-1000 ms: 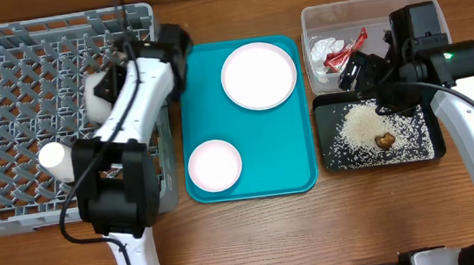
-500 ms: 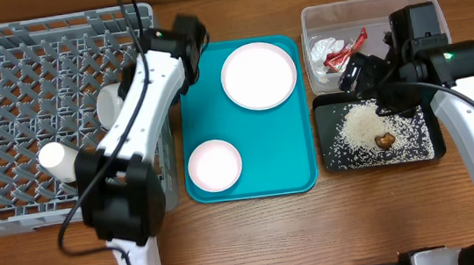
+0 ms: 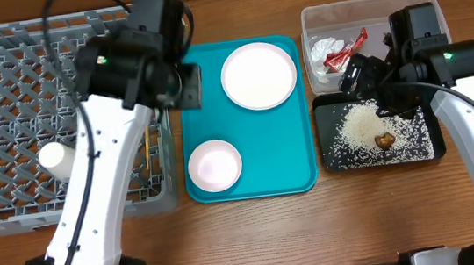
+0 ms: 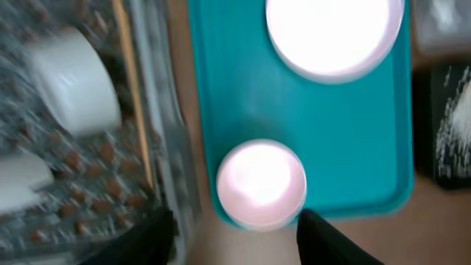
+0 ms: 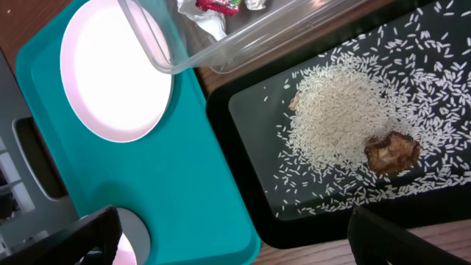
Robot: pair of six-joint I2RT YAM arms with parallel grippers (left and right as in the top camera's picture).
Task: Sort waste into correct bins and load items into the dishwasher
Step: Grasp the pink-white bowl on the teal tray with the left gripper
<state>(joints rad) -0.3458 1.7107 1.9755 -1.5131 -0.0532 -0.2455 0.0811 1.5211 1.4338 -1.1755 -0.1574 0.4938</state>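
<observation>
My left gripper [image 3: 183, 85] is open and empty, held above the left edge of the teal tray; its fingers frame the small pink dish [image 4: 261, 184] in the left wrist view [image 4: 239, 239]. The pink plate [image 3: 257, 76] and small pink dish [image 3: 215, 164] lie on the teal tray. The grey rack [image 3: 2, 78] holds the white cup [image 3: 54, 158], a chopstick [image 4: 134, 110] and the pale bowl [image 4: 73, 88], which my arm hides from overhead. My right gripper [image 3: 361, 74] is open and empty [image 5: 243, 243] above the black tray [image 3: 330, 140] of rice [image 3: 362, 124] and the brown chunk [image 3: 385, 141]. The wrapper [image 3: 339, 49] lies in the clear tub [image 3: 418, 3].
The teal tray [image 3: 293, 157] sits between the rack and the two bins. The rack's right wall [image 3: 167, 157] stands close to the tray's left edge. Bare wooden table [image 3: 318, 230] runs along the front.
My left arm has risen out of the rack and swung right to the teal tray's left edge, leaving the bowl in the rack. The right arm has not moved.
</observation>
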